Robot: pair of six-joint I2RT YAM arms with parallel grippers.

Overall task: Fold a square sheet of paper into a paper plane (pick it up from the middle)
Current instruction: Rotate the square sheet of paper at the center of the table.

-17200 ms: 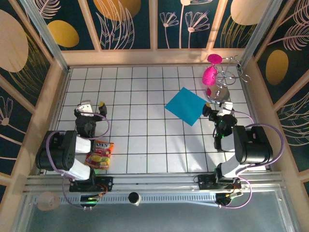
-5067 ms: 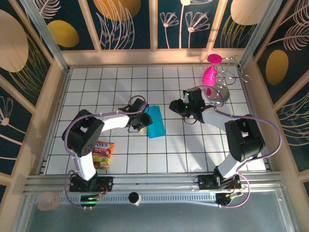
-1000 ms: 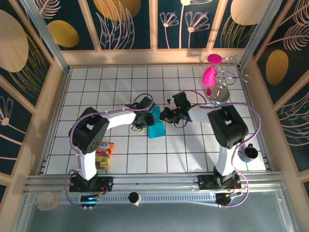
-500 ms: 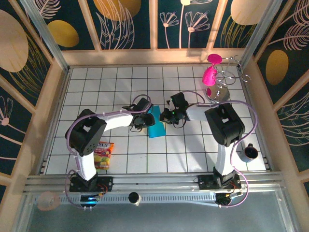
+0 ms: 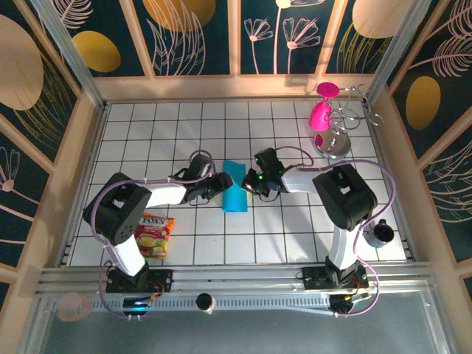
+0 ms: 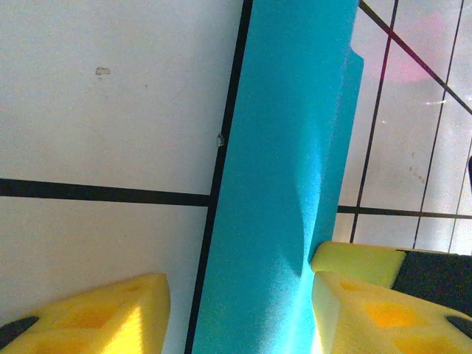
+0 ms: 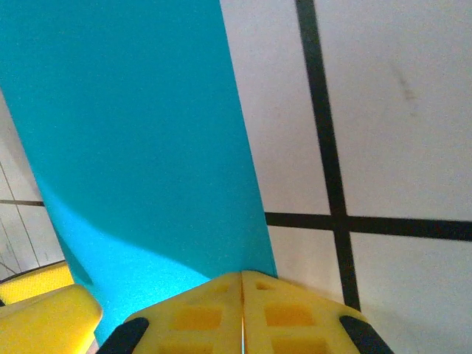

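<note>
Mid-table, the square sheet of paper [image 5: 236, 189] lies folded into a narrow turquoise strip on the white grid table [image 5: 295, 228]. The left gripper [image 6: 240, 313] straddles it, fingers spread, 1 pad touching the strip's edge, the other just clear. The right gripper [image 7: 242, 284] is pressed together, tips at the opposite edge; whether it pinches paper, I cannot tell.

White gridded tabletop [image 5: 147, 133], dark floral wall panels [image 5: 195, 37], wooden frame [image 5: 221, 86]

The square sheet of paper [image 6: 280, 184] looks matt, finely grained; the table [image 6: 110, 110] is smooth, glossy.
</note>
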